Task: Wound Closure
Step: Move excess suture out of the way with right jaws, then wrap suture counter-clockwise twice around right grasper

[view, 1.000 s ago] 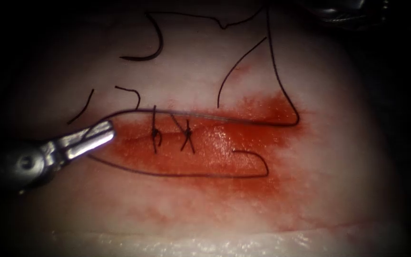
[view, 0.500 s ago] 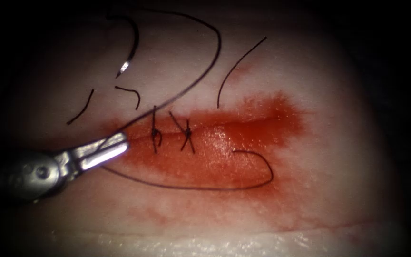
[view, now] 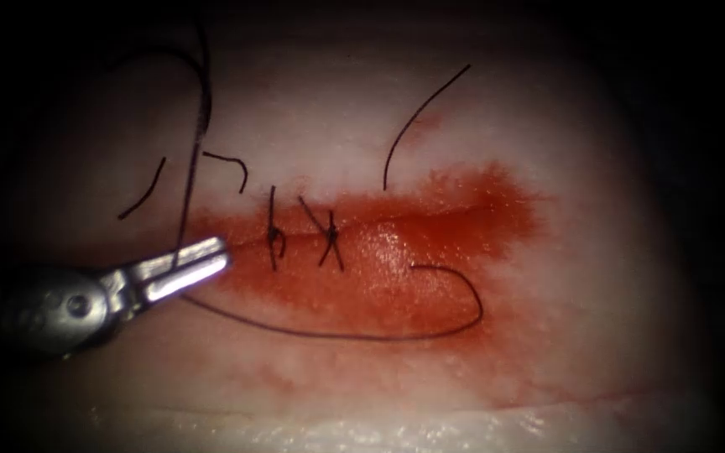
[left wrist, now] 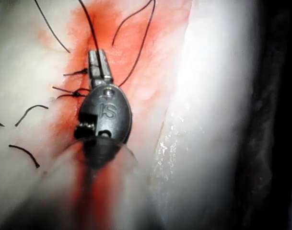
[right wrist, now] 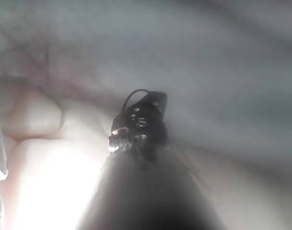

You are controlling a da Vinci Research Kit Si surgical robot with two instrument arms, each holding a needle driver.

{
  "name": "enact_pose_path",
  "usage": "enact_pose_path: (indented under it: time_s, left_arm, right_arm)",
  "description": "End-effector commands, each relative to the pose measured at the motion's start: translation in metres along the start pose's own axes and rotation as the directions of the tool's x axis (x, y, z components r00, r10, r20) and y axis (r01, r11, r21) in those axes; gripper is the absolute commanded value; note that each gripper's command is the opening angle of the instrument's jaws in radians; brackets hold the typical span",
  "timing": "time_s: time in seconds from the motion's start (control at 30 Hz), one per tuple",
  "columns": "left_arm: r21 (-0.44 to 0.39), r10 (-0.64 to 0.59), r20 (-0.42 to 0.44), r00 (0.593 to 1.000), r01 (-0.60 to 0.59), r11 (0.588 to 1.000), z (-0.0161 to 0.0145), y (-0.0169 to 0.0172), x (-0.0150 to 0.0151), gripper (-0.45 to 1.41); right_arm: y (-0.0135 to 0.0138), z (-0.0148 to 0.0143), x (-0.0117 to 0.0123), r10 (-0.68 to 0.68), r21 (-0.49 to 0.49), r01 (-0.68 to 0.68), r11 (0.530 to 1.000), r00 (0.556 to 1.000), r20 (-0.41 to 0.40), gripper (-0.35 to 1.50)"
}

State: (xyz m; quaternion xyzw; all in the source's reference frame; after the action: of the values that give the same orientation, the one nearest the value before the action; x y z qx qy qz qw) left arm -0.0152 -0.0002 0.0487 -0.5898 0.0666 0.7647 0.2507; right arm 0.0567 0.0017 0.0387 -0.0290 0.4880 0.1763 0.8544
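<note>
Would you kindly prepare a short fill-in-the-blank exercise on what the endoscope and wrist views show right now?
1. The left tool has its jaws shut on the ____.
2. The cut already carries ____ tied stitches.
3. The tissue around the cut is stained by ____ fluid.
4. By the endoscope view, the left tool lies at the cut's ____ end.

Missing words: thread; two; red; left

The left arm's tool (view: 179, 268) was bright polished silver metal: two slim, flat, blunt-tipped jaws hinged on a rounded grey wrist housing with a round pivot pin. Close up (left wrist: 99, 67), that housing was dark and oval, embossed with the letters "IS". The right arm's tool (right wrist: 138, 120) appeared black, studded with small screws.
</note>
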Motion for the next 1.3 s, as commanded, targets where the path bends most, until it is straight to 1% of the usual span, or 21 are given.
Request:
enact_pose_path:
  time_s: [0.03, 0.07, 0.1, 0.13, 0.17, 0.27, 0.3, 0.37, 0.5, 0.67, 0.77, 0.9, 1.0, 1.17, 1.23, 1.3]
  left_arm:
    - [0.0, -0.001, -0.001, 1.0, 0.001, 1.0, 0.0006, 0.0002, -0.0004, -0.45]
    - [0.0, -0.001, -0.001, 1.0, 0.001, 1.0, 0.0006, 0.0002, -0.0004, -0.45]
    - [0.0, -0.001, -0.001, 1.0, 0.001, 1.0, 0.0007, 0.0002, -0.0004, -0.45]
    - [0.001, -0.001, -0.001, 1.0, 0.001, 1.0, 0.0008, 0.0002, -0.0004, -0.45]
    - [0.002, -0.001, -0.001, 1.0, 0.001, 1.0, 0.0008, 0.0002, -0.0004, -0.45]
    - [0.002, -0.001, -0.001, 1.0, 0.001, 1.0, 0.0009, 0.0002, -0.0004, -0.45]
    - [0.002, -0.001, -0.001, 1.0, 0.001, 1.0, 0.0009, 0.0002, -0.0004, -0.45]
    - [0.002, -0.001, -0.001, 1.0, 0.001, 1.0, 0.0009, 0.0002, -0.0004, -0.45]
    - [0.002, -0.009, -0.001, 1.0, 0.009, 1.0, 0.001, 0.0, -0.0004, -0.45]
    - [0.004, -0.017, 0.001, 1.0, 0.017, 1.0, 0.001, -0.0002, -0.0003, -0.45]
    - [0.002, -0.016, 0.0, 1.0, 0.016, 1.0, 0.0009, -0.0002, -0.0003, -0.45]
    - [0.001, -0.022, 0.0, 1.0, 0.022, 1.0, 0.0008, -0.0004, -0.0004, -0.45]
    - [-0.001, -0.028, -0.001, 1.0, 0.028, 1.0, 0.0007, -0.0005, -0.0005, -0.45]
    - [-0.002, -0.04, -0.002, 0.999, 0.04, 0.999, 0.0006, -0.0005, -0.0005, -0.45]
    - [-0.002, -0.04, -0.001, 0.999, 0.04, 0.999, 0.0007, -0.0006, -0.0005, -0.45]
    - [-0.002, -0.04, -0.002, 0.999, 0.04, 0.999, 0.0007, -0.0006, -0.0005, -0.45]
  right_arm:
    - [0.0012, 0.0005, -0.0002, 0.001, 0.005, -0.001, 1.0, 1.0, -0.009, 1.06]
    - [0.0021, 0.0, -0.0005, 0.003, 0.014, -0.003, 1.0, 1.0, -0.018, 1.21]
    - [0.0029, -0.0005, -0.0007, 0.0, 0.021, 0.001, 1.0, 1.0, -0.024, 1.28]
    - [0.0037, -0.0011, -0.0009, 0.003, 0.027, -0.002, 1.0, 0.999, -0.032, 1.31]
    - [0.0048, -0.002, -0.0012, 0.0, 0.011, 0.0, 1.0, 0.999, -0.043, 1.36]
    - [0.0071, -0.0043, -0.0018, -0.038, -0.066, 0.034, 0.997, 0.998, -0.052, 1.48]
    - [0.0081, -0.0055, -0.0022, -0.058, -0.086, 0.052, 0.995, 0.996, -0.069, 1.48]
    - [0.0094, -0.0076, -0.0028, -0.048, -0.082, 0.043, 0.996, 0.997, -0.064, 1.48]
    - [0.011, -0.0112, -0.004, -0.051, -0.076, 0.046, 0.996, 0.996, -0.069, 1.48]
    - [0.0118, -0.0154, -0.0056, -0.067, -0.043, 0.064, 0.997, 0.996, -0.066, 1.48]
    - [0.0126, -0.0181, -0.0067, -0.081, -0.039, 0.078, 0.996, 0.995, -0.063, 1.48]
    - [0.0134, -0.0219, -0.0085, -0.092, 0.0, 0.092, 0.996, 0.993, -0.079, 1.48]
    - [0.0134, -0.0244, -0.0098, -0.104, 0.012, 0.106, 0.994, 0.991, -0.086, 1.48]
    - [0.0137, -0.0288, -0.0124, -0.118, -0.001, 0.118, 0.993, 0.991, -0.068, 1.48]
    - [0.0143, -0.0302, -0.0133, -0.108, -0.017, 0.107, 0.994, 0.992, -0.073, 1.48]
    - [0.0147, -0.0307, -0.0139, -0.097, -0.029, 0.095, 0.995, 0.993, -0.069, 1.48]
